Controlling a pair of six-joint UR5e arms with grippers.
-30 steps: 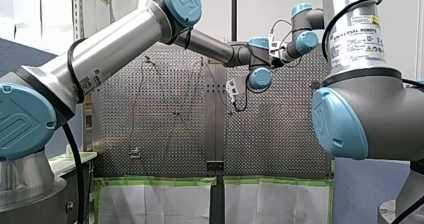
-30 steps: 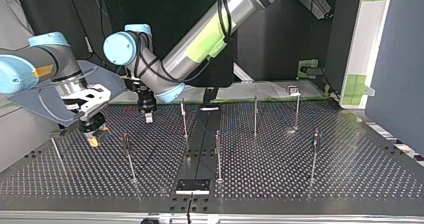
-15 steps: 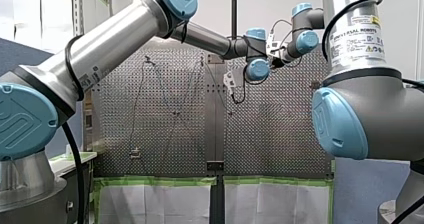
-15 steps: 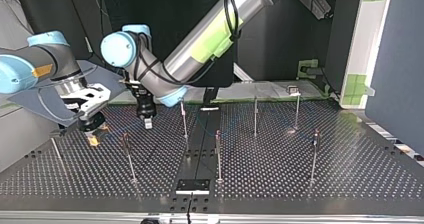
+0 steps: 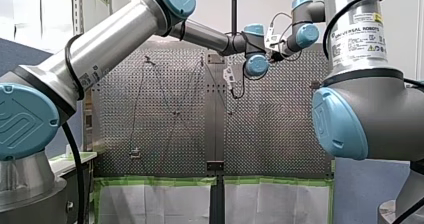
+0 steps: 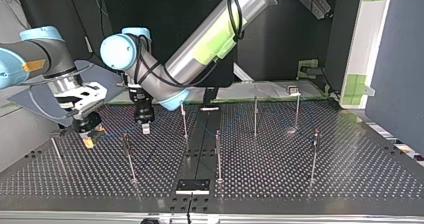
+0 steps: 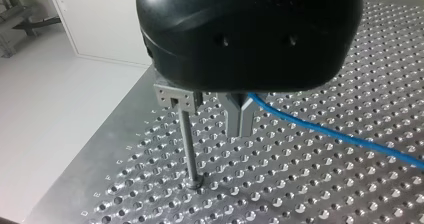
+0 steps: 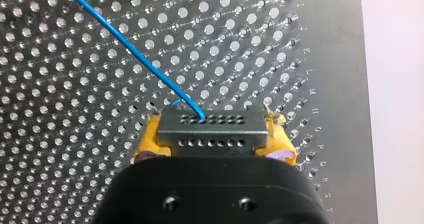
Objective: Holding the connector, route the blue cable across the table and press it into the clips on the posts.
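Perforated metal table (image 6: 350, 174), hole rows lettered along 1 edge. Dark strip (image 6: 200, 149) down the middle, thin posts (image 6: 255, 116) standing on both halves. Green tape (image 6: 357, 84) in patches on a white panel at the top view's right. Pale floor (image 7: 60, 109) beside the table in the left wrist view.

Right gripper (image 8: 214, 139): yellow pads clamped on the 2 ends of the grey connector (image 8: 212, 126), held above the table close to the lettered edge, at the top view's left. Blue cable (image 8: 130, 49) leaves the connector's face and runs slantwise over the holes.

Left gripper (image 7: 240, 118): metal fingers drawn narrow, the blue cable coming out from between them and trailing low over the table. Just beside the fingers stands a post with a square clip (image 7: 177, 96) on top; the cable is apart from that clip.

In the top view the 2 grippers hang near each other over the table's left part.
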